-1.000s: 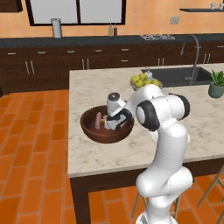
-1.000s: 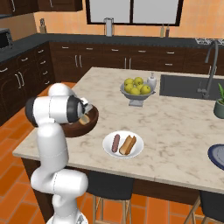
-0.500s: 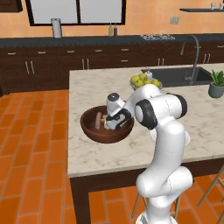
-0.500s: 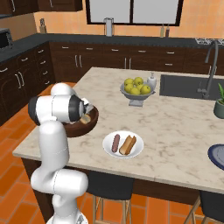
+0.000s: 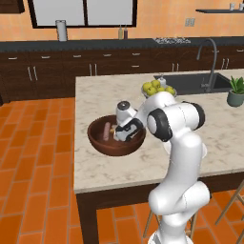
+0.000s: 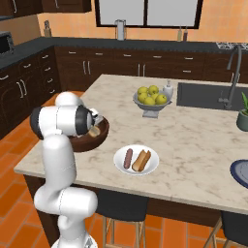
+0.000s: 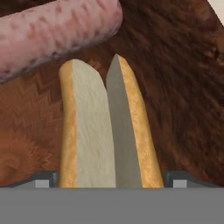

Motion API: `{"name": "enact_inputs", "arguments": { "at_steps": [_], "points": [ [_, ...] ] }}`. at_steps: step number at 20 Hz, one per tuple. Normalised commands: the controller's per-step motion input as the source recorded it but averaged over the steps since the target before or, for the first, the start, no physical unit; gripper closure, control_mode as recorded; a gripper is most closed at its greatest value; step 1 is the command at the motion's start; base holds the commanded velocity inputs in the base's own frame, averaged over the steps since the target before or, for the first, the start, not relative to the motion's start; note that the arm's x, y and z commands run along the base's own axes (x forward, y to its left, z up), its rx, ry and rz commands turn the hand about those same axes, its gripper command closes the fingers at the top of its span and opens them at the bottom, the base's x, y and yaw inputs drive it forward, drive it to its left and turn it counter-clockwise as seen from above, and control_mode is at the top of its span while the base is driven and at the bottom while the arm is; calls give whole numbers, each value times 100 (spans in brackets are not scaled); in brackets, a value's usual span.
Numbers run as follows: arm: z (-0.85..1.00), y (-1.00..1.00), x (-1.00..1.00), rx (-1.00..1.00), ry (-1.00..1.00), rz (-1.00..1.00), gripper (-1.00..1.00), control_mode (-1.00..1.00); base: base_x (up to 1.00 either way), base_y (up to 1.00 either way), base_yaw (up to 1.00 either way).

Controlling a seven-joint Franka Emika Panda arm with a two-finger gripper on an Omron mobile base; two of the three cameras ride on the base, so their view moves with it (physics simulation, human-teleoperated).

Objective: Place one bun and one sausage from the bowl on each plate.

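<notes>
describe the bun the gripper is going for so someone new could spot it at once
On the marble island, find the wide dark wooden bowl at its near left corner. Inside lies a split tan bun straddled by the gripper, beside a pink sausage; its pale cut face sets it apart.

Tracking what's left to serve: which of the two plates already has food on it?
The white plate near the counter's front edge, holding a sausage and bun; the dark blue plate at far right shows none.

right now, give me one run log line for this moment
gripper: down in bowl, open astride bun | sausage: in bowl | white plate: bun and sausage on it
</notes>
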Motion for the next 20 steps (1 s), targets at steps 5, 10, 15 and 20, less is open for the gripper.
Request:
{"name": "enact_inputs", "arguments": {
  "at_steps": [5, 10, 15, 20],
  "points": [
    [97, -1, -49, 0, 0, -14, 100, -100, 0, 0, 0],
    [100, -1, -56, 0, 1, -25, 100, -100, 0, 0, 0],
    [95, -31, -72, 7, 9, -40, 100, -100, 0, 0, 0],
    [59, -31, -70, 23, 11, -38, 100, -100, 0, 0, 0]
  ]
}}
